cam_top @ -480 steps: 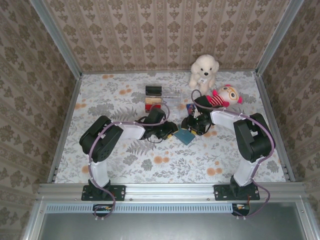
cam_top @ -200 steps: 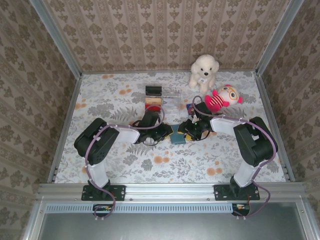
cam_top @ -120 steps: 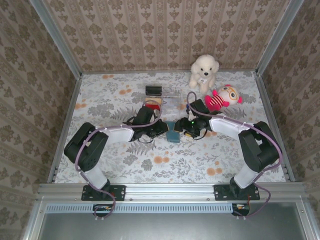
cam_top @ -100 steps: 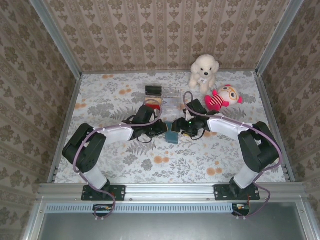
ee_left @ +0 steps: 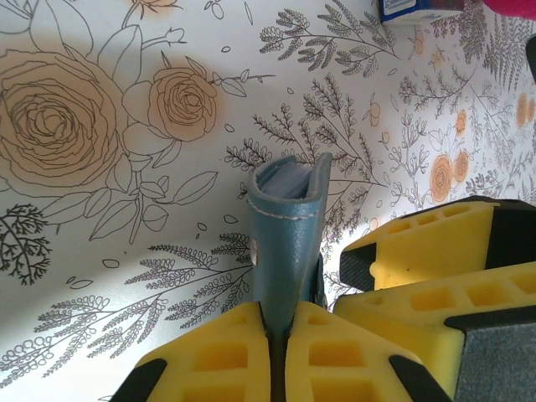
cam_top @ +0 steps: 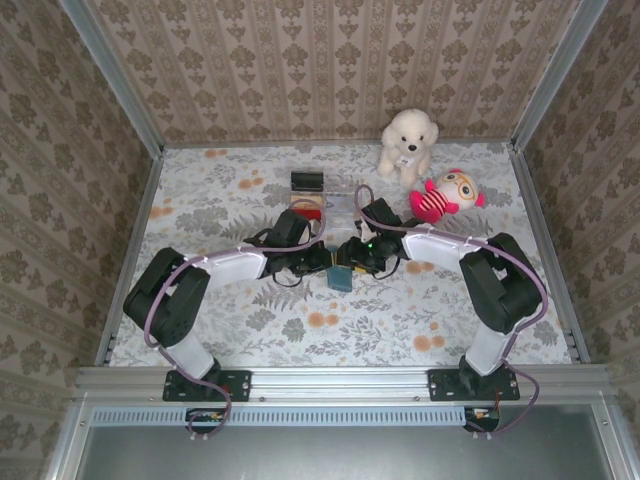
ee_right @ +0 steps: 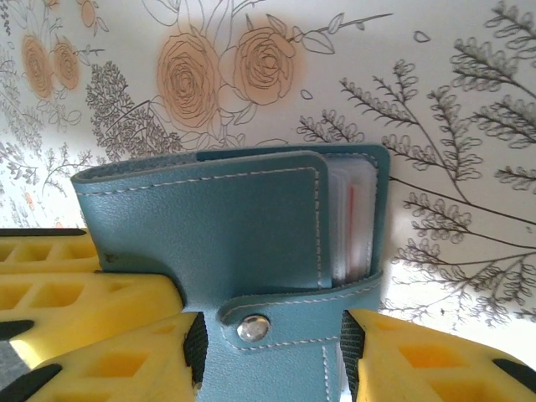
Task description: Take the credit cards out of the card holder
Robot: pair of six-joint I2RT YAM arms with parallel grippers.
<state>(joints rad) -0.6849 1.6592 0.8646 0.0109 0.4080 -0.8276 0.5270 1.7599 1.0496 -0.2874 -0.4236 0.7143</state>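
Scene: Two robot arms met over the middle of a floral-patterned table (cam_top: 200, 200), only the left one gripping a small teal card holder (ee_right: 218, 218).
Card holder: It was held just above the tabletop between the two arms, folded shut and standing on edge. Its strap was fastened by a metal snap (ee_right: 253, 328).
Credit cards: The credit cards (ee_right: 352, 219) sat inside the card holder. Only their stacked edges showed at its open side, pale with a thin red streak. None had been drawn out.
Left gripper: The left gripper (ee_left: 276, 322) was clamped tight on the card holder, with its yellow fingers pressed against both faces. The left wrist camera saw the folded holder edge-on, rising from between them.
Right gripper: The right gripper (ee_right: 268, 343) was partly open over the strap end of the card holder. Its jaws stood about as wide apart as the strap, with a dark pad near each edge.
Arms: In the overhead view the two arms reached inward from either side, their grippers nearly touching.
Background: A white plush bear (cam_top: 407, 143) sat at the far edge of the table, with a red-clad doll (cam_top: 445, 195) lying just in front of it. A dark box and small clear containers (cam_top: 320, 195) stood just behind the grippers.
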